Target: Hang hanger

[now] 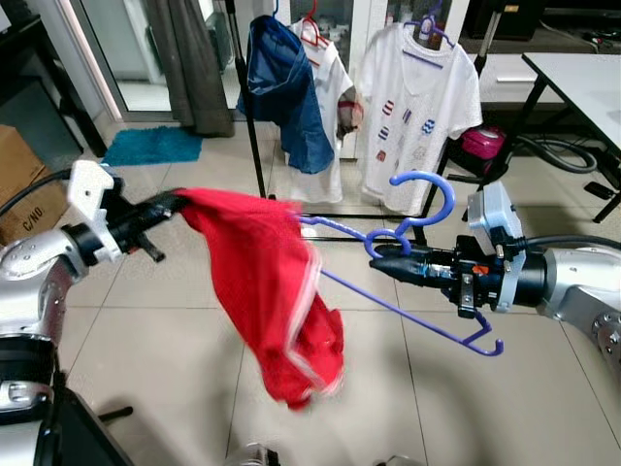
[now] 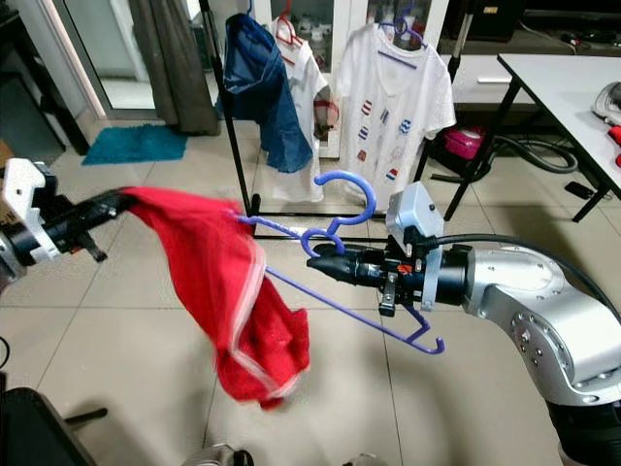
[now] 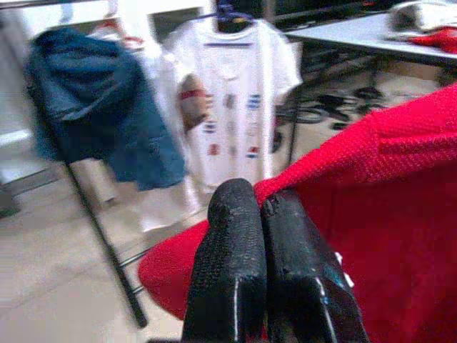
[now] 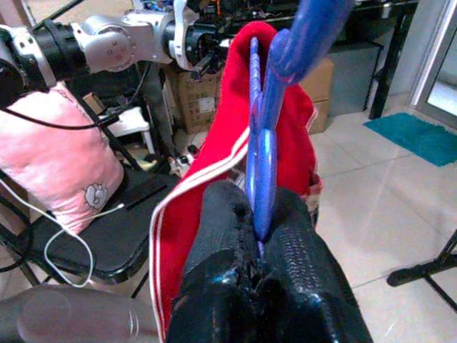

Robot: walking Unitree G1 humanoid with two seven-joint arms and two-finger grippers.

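Observation:
A red garment with white trim [image 1: 272, 291] hangs in mid-air over the tiled floor, draped on one arm of a purple plastic hanger [image 1: 417, 209]. My right gripper [image 1: 376, 263] is shut on the hanger just below its hook, seen close in the right wrist view with the hanger [image 4: 265, 128] between the fingers. My left gripper [image 1: 173, 206] is shut on the garment's upper corner, pulling it out to the left; the left wrist view has the red cloth [image 3: 385, 214] pinched at the fingertips [image 3: 246, 214]. The hanger's other arm [image 1: 456, 335] sticks out bare toward the right.
A black clothes rack [image 1: 254, 126] stands ahead with a blue garment [image 1: 286, 92] and white T-shirts [image 1: 417, 107] on hangers. A white table [image 1: 587, 83] is at the right, a cardboard box [image 1: 19, 180] at the left, a teal mat [image 1: 150, 146] behind.

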